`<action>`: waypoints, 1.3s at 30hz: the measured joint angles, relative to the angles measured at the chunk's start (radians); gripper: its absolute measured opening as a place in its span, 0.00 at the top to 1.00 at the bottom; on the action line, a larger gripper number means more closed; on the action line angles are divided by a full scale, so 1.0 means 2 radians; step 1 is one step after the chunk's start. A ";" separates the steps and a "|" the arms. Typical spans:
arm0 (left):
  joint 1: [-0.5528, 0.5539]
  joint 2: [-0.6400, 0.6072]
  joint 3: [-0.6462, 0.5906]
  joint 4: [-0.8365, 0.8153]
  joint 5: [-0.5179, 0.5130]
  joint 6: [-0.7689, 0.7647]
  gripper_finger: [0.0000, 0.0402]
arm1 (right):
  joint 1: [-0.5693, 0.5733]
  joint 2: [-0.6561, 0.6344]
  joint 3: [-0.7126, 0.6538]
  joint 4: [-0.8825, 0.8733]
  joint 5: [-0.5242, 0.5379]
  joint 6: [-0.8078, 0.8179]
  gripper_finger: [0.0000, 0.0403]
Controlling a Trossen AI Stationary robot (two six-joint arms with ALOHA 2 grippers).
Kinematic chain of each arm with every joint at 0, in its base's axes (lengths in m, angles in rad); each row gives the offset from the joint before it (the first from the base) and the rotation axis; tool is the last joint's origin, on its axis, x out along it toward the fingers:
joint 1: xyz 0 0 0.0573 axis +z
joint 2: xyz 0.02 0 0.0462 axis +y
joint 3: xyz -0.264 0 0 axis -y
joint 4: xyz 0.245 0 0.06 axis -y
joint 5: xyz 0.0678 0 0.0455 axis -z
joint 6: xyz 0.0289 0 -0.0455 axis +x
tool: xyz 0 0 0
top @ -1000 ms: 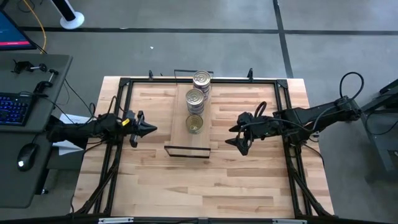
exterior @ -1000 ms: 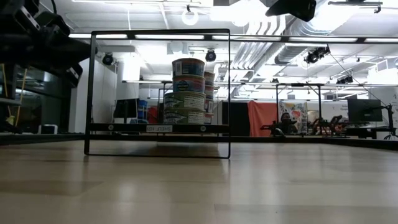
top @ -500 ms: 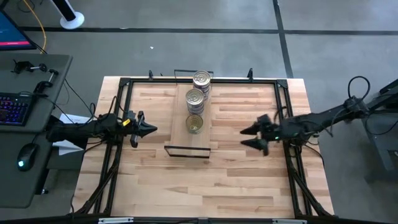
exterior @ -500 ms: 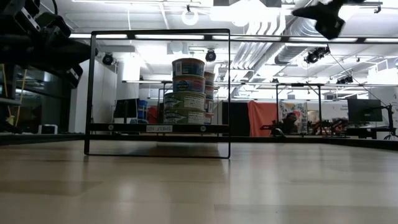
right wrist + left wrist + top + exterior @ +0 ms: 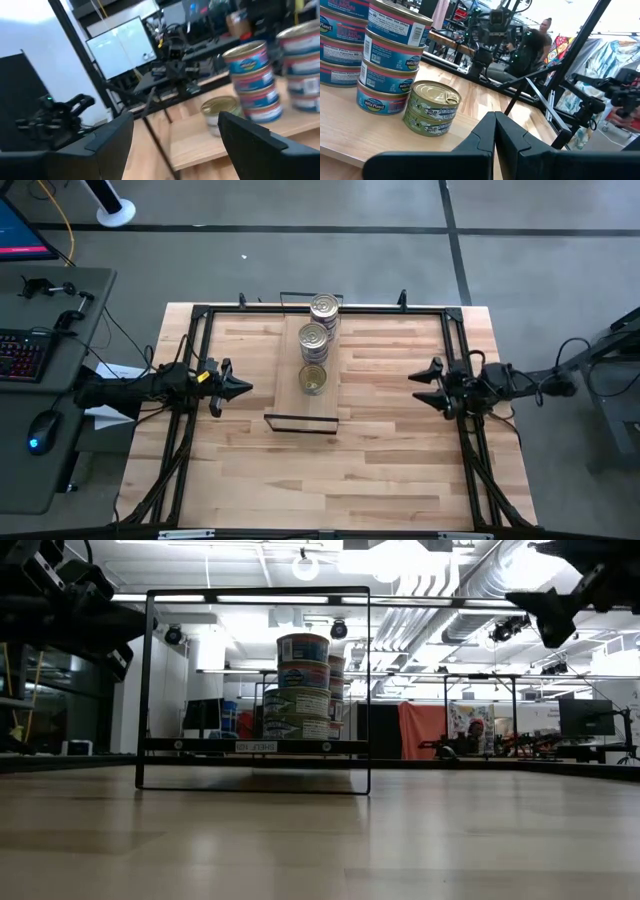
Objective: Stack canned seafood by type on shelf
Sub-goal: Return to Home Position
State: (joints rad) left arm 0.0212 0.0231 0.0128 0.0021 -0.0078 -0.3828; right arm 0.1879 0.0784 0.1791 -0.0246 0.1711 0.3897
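The shelf is a narrow light-wood board with black end frames, standing mid-table. Three stacks of round tins stand in a row along it: a tall silver-lidded stack at the far end, a second beside it, and a low gold-lidded stack nearest the middle. The left wrist view shows blue-and-pink labelled tins and the gold-lidded pair. My left gripper hovers left of the shelf, shut. My right gripper hovers near the table's right edge, open.
A black metal frame rims the butcher-block tabletop. Bare wood lies on both sides of the shelf and toward the near edge. A desk with keyboard and mouse stands off the left side. A person shows in the room beyond.
My right gripper has drawn back from beside the shelf toward the table's right edge, and its arm has folded away off the table. The left arm and the tins have stayed where they were.
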 joint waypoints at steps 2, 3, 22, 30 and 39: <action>0.000 0.000 0.000 0.000 0.000 0.000 1.00 | -0.010 -0.025 -0.015 -0.001 0.000 -0.017 0.31; 0.000 0.000 0.000 0.000 0.000 0.000 1.00 | -0.015 -0.035 -0.021 -0.001 0.000 -0.026 0.31; 0.000 0.000 0.000 0.001 -0.002 0.000 1.00 | -0.032 -0.037 -0.065 -0.027 -0.025 -0.157 0.31; 0.000 0.000 0.000 0.001 -0.002 0.000 1.00 | -0.032 -0.037 -0.065 -0.027 -0.023 -0.251 0.31; 0.000 0.000 0.000 0.001 -0.002 0.000 1.00 | -0.032 -0.036 -0.065 -0.027 -0.024 -0.249 0.31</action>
State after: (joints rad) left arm 0.0208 0.0231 0.0128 0.0032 -0.0116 -0.3826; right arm 0.1242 0.0067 0.0483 -0.0780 0.1226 -0.1077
